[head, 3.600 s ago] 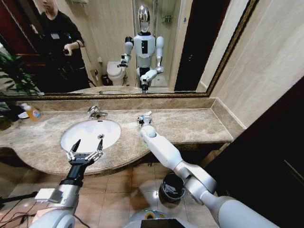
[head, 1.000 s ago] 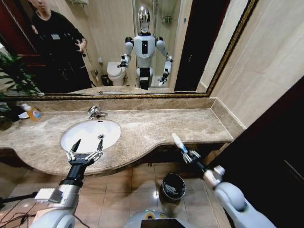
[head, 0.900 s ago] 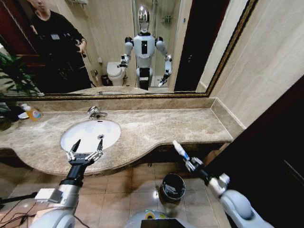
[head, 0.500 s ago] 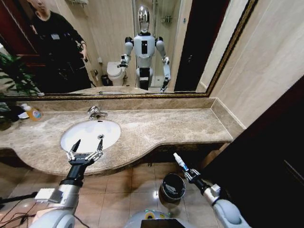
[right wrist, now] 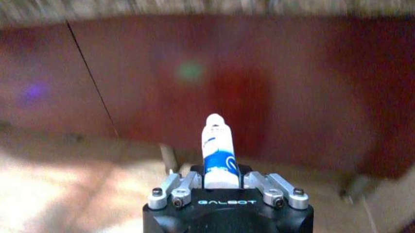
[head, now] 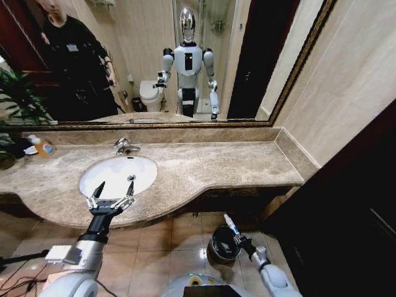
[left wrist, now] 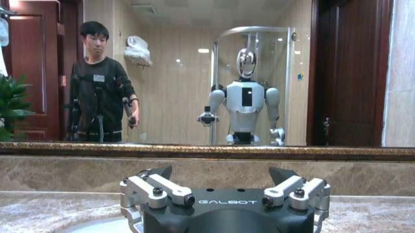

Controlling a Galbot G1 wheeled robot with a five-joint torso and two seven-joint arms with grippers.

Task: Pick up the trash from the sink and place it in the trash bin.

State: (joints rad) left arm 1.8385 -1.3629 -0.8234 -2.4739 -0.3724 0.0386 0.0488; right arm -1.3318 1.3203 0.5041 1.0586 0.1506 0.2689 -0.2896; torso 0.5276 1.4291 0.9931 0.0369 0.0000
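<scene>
Right gripper point(head: 236, 234) low at five o'clock, pinching a white tube with blue marks point(head: 230, 223), just above the trash bin point(head: 221, 245) on the floor. Left gripper point(head: 111, 197) spread wide, hovering at the sink point(head: 117, 173) front rim, eight o'clock.

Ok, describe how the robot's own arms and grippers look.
Left arm: glossy white shell, black wrist. The left gripper is black with silver bolted finger links and dark pointed tips, "GALBOT" printed in white on its body. The right gripper has the same black body, silver links and lettering. Loose cables visible near the left arm.
</scene>
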